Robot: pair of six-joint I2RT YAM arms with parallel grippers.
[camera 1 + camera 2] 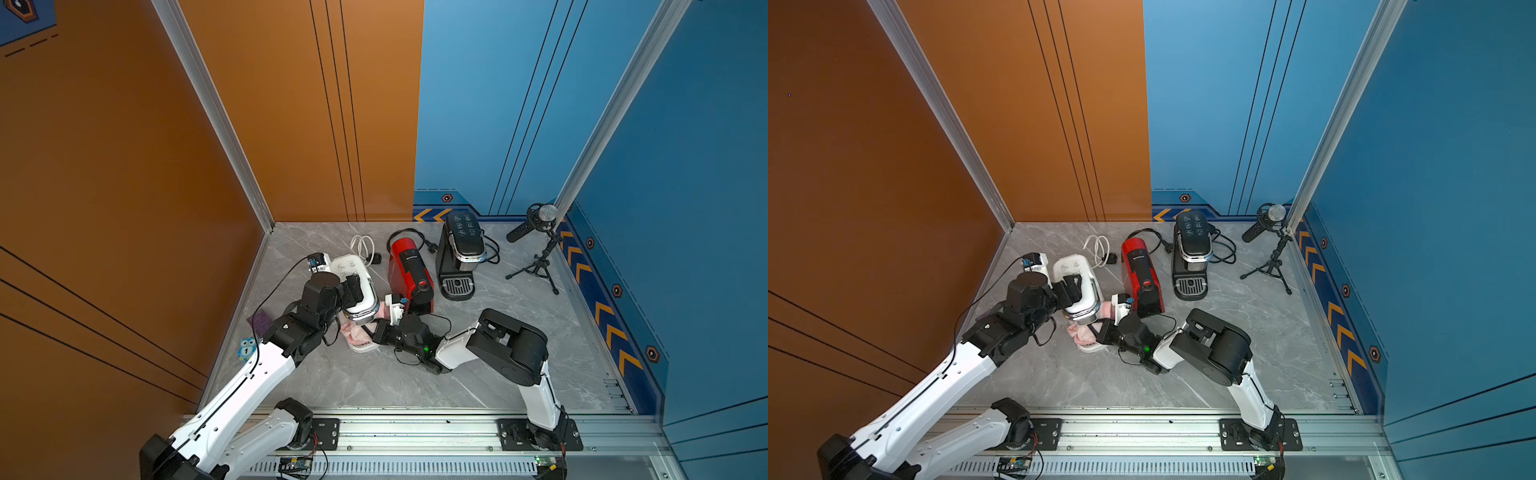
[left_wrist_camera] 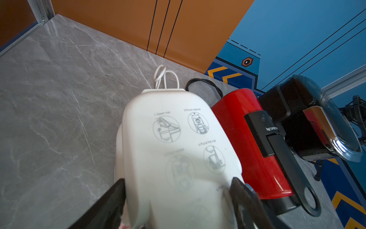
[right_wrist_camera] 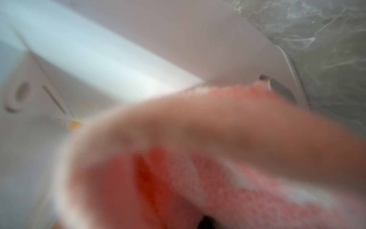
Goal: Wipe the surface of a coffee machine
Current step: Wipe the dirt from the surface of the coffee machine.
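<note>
In both top views the white coffee machine (image 1: pixel 348 266) (image 1: pixel 1072 266) stands left of centre on the table (image 1: pixel 374 386). The left gripper (image 1: pixel 358 291) is clamped across its top. At its near front the right gripper (image 1: pixel 372 332) pinches the pink cloth (image 1: pixel 356 336), fingertips buried in folds.

In the left wrist view the fingers (image 2: pixel 239 190) flank the white body, printed "1.Open top", "2.Place capsule", "4.Place the cup". The red machine (image 2: pixel 237 126) just right reads "NESPRES", cut short.

The right wrist view is blurred: cloth against white casing, jaws hidden.
</note>
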